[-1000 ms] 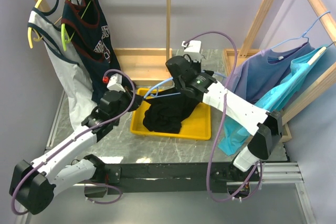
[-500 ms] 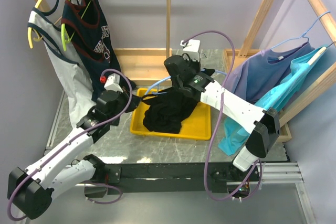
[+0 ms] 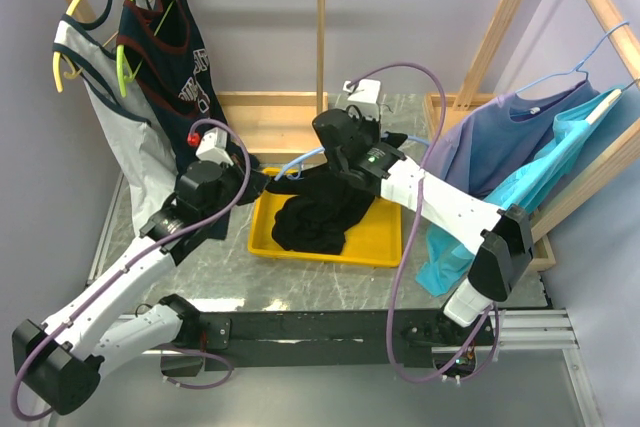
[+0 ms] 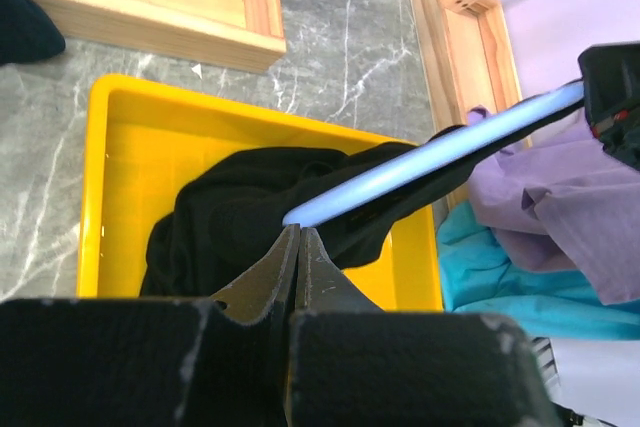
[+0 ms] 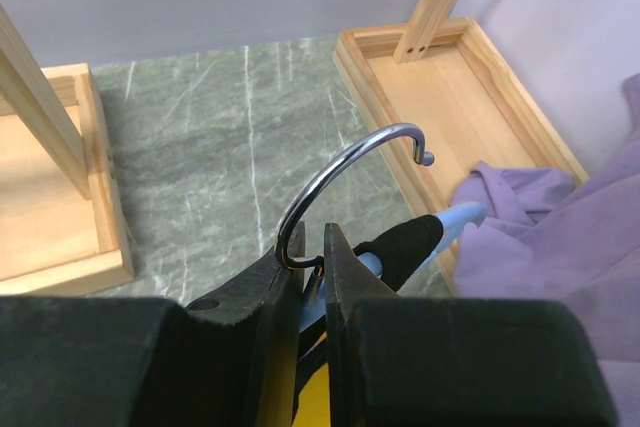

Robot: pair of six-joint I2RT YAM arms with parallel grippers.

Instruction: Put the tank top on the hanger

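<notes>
While clamping hanger neck under hook with right claw, nearly closed, holds blue arm tilted over yellow tray, centre frame, for threading. Leaves tank top partly draped on arm, rest heaped in tray. Shows left claw fully closed at arm tip; fabric pinch unclear.

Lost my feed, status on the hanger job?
Right gripper shut on hanger neck. Left gripper shut by hanger tip. Tank top over one shoulder, rest in yellow tray.
</notes>
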